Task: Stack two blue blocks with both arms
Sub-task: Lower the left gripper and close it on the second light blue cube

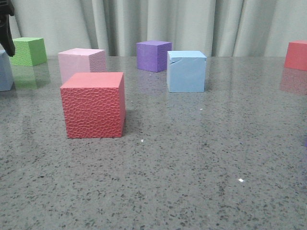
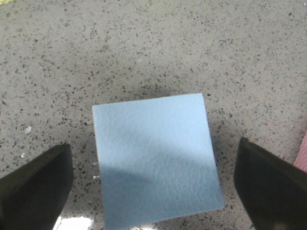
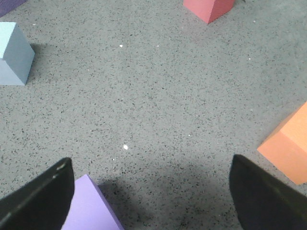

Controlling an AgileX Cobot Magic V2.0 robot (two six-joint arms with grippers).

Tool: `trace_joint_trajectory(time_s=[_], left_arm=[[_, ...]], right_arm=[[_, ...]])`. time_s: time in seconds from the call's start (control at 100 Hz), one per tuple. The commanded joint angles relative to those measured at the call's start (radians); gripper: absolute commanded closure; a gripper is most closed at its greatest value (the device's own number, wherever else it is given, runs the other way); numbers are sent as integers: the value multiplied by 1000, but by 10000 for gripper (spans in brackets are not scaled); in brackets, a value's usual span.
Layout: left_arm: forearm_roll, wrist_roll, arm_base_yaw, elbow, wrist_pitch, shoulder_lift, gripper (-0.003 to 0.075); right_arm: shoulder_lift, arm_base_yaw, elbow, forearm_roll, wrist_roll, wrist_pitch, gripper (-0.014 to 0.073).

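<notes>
One pale blue block (image 1: 186, 71) with a crack near its upper edge stands on the table at mid-back; it also shows in the right wrist view (image 3: 14, 52). The other blue block (image 1: 5, 72) is at the far left edge, mostly cut off. In the left wrist view this block (image 2: 156, 158) lies between the fingers of my open left gripper (image 2: 153, 191), with gaps on both sides. Only a dark part of the left gripper (image 1: 6, 29) shows in the front view, above that block. My right gripper (image 3: 151, 196) is open and empty over bare table.
A red cube (image 1: 93, 104) stands in front, with a pink cube (image 1: 81, 62) behind it. A green cube (image 1: 29, 51), a purple cube (image 1: 153, 55) and another red cube (image 1: 296, 55) stand at the back. A lilac cube (image 3: 88, 206) and an orange cube (image 3: 288, 148) flank the right gripper.
</notes>
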Motion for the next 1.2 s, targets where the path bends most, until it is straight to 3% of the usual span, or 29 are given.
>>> trace_joint_trajectory(time_s=[0.0, 0.49, 0.61, 0.95, 1.19], left_arm=[[4, -8, -5, -34, -61, -27, 83], [-6, -8, -5, -34, -70, -2, 90], [-6, -8, -5, -34, -70, -2, 157], [-6, -8, -5, -34, -70, -2, 460], [-6, -1, -5, -63, -14, -4, 521]], right_arm=[[-11, -5, -24, -10, 2, -63, -52], [-11, -5, -24, -10, 2, -64, -52], [-11, -5, -24, -10, 2, -64, -52], [-11, -5, -24, -10, 2, -67, -52], [-11, -5, -24, -10, 2, -67, -52]])
